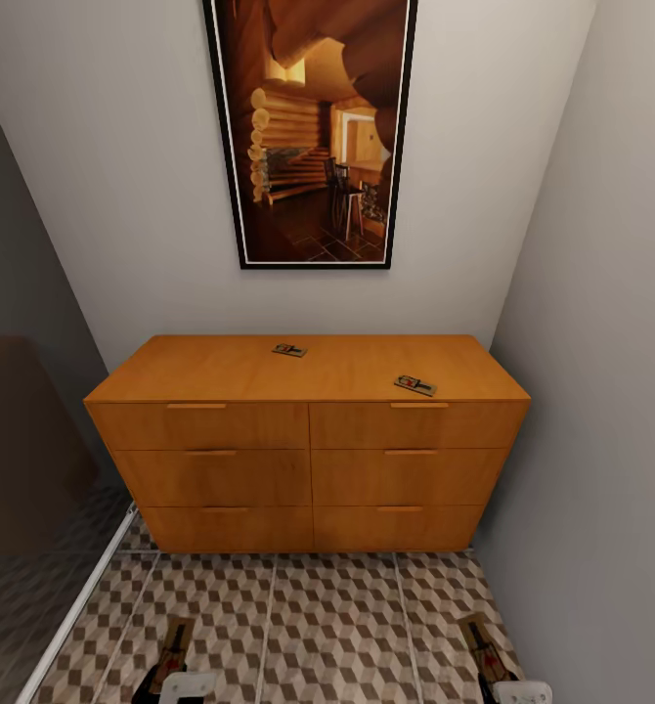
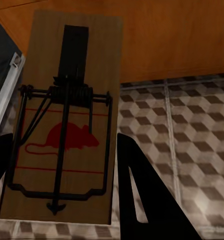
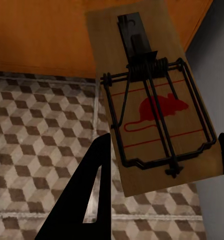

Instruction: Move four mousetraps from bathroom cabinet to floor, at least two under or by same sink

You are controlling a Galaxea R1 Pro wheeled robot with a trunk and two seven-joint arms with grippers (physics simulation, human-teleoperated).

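Observation:
The orange-brown cabinet [image 1: 308, 469] stands against the far wall. Two mousetraps lie on its flat top, one near the back middle [image 1: 289, 349] and one at the front right [image 1: 415, 385]. My left gripper [image 1: 176, 670] is low at the picture's bottom edge, shut on a third mousetrap [image 2: 66, 120], a wooden board with a red mouse print and dark wire. My right gripper [image 1: 489, 675] is shut on a fourth mousetrap [image 3: 152, 100]. Both hang over the cube-patterned bathroom floor [image 1: 337, 626], just short of the cabinet's drawers.
A tall framed picture [image 1: 313, 127] hangs above the cabinet. A grey wall [image 1: 601, 391] closes in on the right. A dark glass panel with a white bottom rail [image 1: 73, 606] runs along the left. Tiled floor lies between me and the cabinet.

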